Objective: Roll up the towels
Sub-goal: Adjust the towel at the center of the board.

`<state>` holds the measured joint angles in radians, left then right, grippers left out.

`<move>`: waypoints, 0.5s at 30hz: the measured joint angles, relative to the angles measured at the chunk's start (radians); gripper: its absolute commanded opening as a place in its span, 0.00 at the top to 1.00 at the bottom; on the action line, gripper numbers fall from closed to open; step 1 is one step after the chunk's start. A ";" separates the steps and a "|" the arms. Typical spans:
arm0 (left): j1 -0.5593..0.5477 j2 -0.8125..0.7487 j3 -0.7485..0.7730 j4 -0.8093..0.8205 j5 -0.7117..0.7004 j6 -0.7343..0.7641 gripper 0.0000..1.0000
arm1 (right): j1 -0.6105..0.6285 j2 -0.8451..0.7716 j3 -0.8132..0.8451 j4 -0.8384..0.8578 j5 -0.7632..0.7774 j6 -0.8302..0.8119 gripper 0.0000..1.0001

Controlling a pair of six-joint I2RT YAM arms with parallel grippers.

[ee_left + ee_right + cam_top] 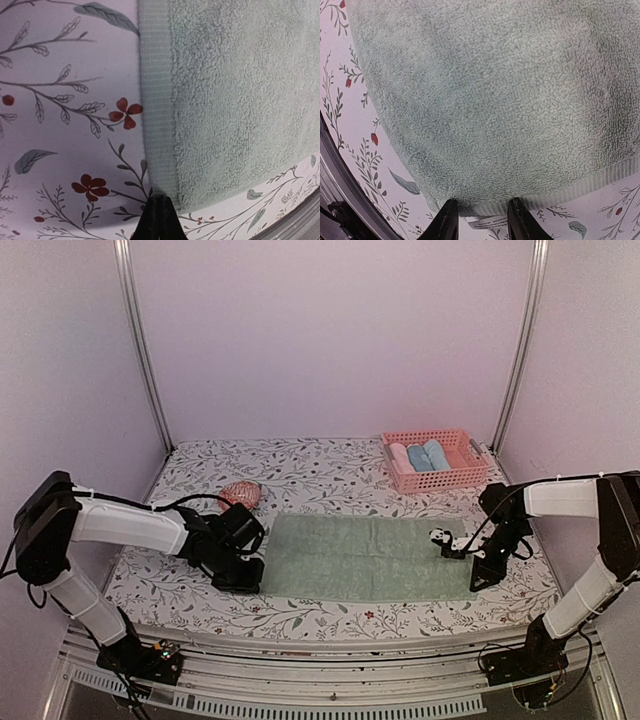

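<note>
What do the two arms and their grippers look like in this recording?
Both the left arm and right arm have white tubular links joined by black joint housings, with thin black cables looping alongside. The left gripper and right gripper are black, with dark tapered fingers.

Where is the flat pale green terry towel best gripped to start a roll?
The ribbed hem at a short end of the green towel, approached low from outside that end: it lies flat, so only the hem offers a lip.

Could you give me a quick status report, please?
Left gripper shut at towel left hem. Right gripper open astride right hem. Towel flat, unrolled. Nothing blocking.
</note>
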<state>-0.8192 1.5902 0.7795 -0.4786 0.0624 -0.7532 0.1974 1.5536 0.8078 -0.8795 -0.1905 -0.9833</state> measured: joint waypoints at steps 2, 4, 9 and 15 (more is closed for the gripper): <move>-0.013 -0.009 -0.011 0.007 -0.004 -0.013 0.99 | 0.000 0.000 0.001 0.000 0.000 -0.006 0.62; -0.032 -0.023 -0.031 0.019 -0.006 -0.038 0.99 | 0.003 -0.001 0.001 -0.003 0.001 -0.016 0.62; -0.082 -0.037 -0.048 0.020 -0.004 -0.082 0.99 | 0.018 -0.012 -0.005 -0.005 0.021 -0.039 0.60; -0.146 -0.042 -0.038 0.007 0.012 -0.120 0.93 | 0.020 -0.015 0.005 -0.036 0.019 -0.050 0.60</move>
<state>-0.9649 1.5478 0.7418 -0.4717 0.0742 -0.8734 0.2176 1.5383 0.8131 -0.9157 -0.1719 -1.0328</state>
